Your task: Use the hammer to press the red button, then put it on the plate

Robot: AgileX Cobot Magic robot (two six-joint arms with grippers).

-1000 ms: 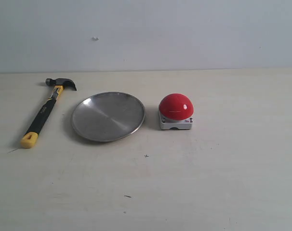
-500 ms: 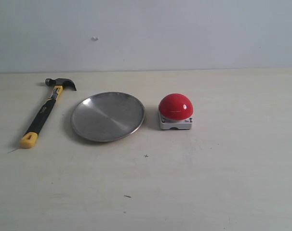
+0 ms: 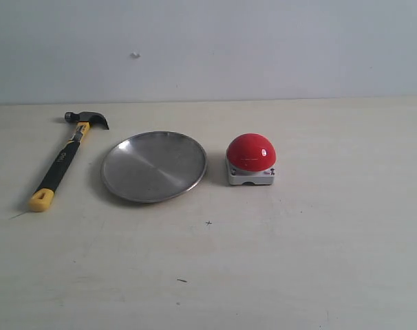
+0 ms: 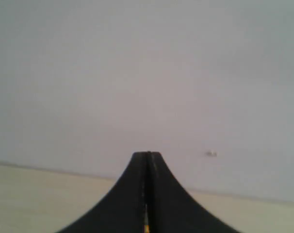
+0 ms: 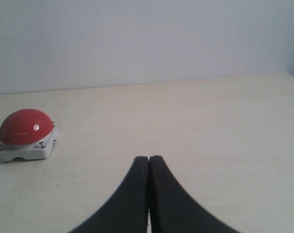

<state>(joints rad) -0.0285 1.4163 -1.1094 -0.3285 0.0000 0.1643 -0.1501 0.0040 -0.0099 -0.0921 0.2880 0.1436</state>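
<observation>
1. Left gripper (image 4: 148, 154): fingers pressed together, empty.
2. Right gripper (image 5: 149, 158): fingers pressed together, empty; red button (image 5: 25, 126) ahead, well apart.
3. Claw hammer (image 3: 61, 161): flat on table (image 3: 298, 261) beside plate (image 3: 153, 166), in neither gripper.

Across the middle of the frame lie the hammer (image 3: 62, 159) at left, the plate (image 3: 154, 166) at centre and the red button (image 3: 251, 152) right of centre, with narrow gaps between. Open surface (image 3: 298, 261) fills the lower half and far right.
</observation>
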